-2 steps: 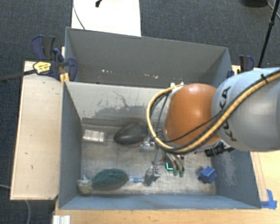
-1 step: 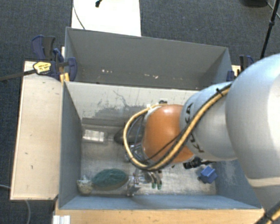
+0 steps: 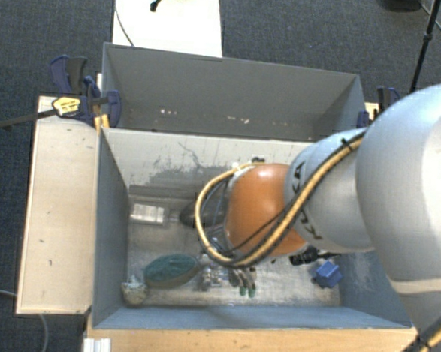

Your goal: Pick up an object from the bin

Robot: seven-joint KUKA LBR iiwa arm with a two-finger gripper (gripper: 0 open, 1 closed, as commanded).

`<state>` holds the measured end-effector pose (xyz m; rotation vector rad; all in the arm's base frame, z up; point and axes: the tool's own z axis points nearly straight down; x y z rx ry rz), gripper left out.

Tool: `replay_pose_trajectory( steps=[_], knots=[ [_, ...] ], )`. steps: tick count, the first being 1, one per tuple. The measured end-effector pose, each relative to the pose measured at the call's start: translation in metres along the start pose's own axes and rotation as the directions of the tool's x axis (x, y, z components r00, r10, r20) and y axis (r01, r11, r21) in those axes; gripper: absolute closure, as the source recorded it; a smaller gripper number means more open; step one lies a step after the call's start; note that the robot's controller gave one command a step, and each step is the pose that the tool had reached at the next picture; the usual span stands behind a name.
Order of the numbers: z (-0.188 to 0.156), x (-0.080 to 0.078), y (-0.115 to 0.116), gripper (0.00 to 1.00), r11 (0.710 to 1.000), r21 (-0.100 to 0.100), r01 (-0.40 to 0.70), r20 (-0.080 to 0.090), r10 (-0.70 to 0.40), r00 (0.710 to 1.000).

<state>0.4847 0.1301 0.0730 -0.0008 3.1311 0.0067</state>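
Closest to the lens, the big grey arm (image 3: 401, 184) swings in from the right of the frame and covers much of that side. Its orange cover (image 3: 256, 211) sits right in the centre, with yellow-and-black cables (image 3: 205, 208) looping round its left edge. Below that, the gripper (image 3: 228, 276) is down low, near the floor of the grey metal bin (image 3: 226, 97), lower centre of the frame. From this angle I cannot tell whether it is wide or closed, or whether it has anything in it.

Just beside it to the left lies a dark teal oval thing (image 3: 170, 269), flat on the floor, possibly a lid or a pad. Right at the gripper's lower right sit some small green-tipped bits (image 3: 247, 289), close to it or touching.

Further left and higher, a clear blocky piece (image 3: 147, 214) lies alone. A small pale lump (image 3: 132, 292) sits in the lower left corner. On the right, a blue piece (image 3: 326, 274) peeks out beneath the arm.
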Motion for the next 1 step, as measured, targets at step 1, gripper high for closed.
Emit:
replay_pose_trajectory(
  steps=[1],
  knots=[
    [-0.1824, -0.0243, -0.0028, 1.00, 0.999, 0.001, -0.036, 0.000, 0.036, 0.999]
  ],
)
